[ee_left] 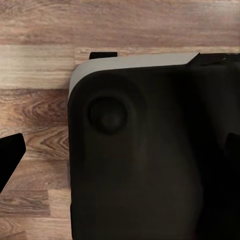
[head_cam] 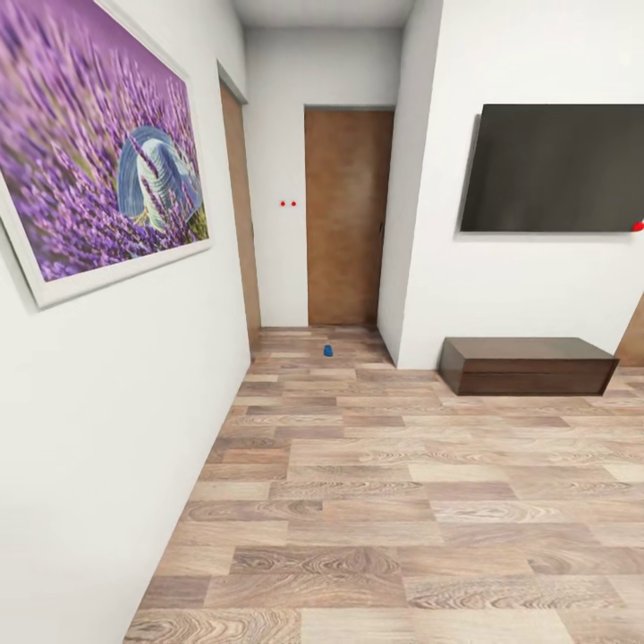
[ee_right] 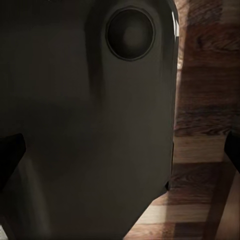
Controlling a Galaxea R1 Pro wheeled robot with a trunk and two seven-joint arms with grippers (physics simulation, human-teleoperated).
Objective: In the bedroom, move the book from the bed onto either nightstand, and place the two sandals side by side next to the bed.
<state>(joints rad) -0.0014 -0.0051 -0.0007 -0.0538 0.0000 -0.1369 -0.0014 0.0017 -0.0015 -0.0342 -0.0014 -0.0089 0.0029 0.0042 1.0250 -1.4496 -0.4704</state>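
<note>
1. You are looking down a hallway in the head view: wood-plank floor (head_cam: 402,501) across the lower frame, white wall (head_cam: 98,429) along the left.
2. A large lavender picture (head_cam: 98,134) in a white frame hangs on that wall, upper left of the frame.
3. A brown door (head_cam: 347,215) stands closed at the far end, just above centre, with a second door (head_cam: 240,215) seen edge-on to its left.
4. Two small red dots (head_cam: 287,204) sit on the white wall between those doors.
5. A small bright blue thing, seemingly a sandal (head_cam: 328,351), lies on the floor just before the far door, slightly below the frame's centre. It is too small to tell its shape for sure.
6. A dark screen (head_cam: 555,168) hangs at upper right, and a low brown cabinet (head_cam: 528,365) sits on the floor below it, centre right.
7. In the left wrist view, a dark rounded robot body (ee_left: 150,160) with a pale grey edge covers most of the frame above the planks; a black finger (ee_left: 10,157) tip pokes in at the middle left edge.
8. In the right wrist view, a similar dark body covers the left and centre, with black fingertips (ee_right: 10,155) at the left and right edges.
9. You cannot tell from these views whether either gripper stands apart or together; nothing shows between the tips.
10. The sandal lies far down the hall, well apart from both grippers.
</note>
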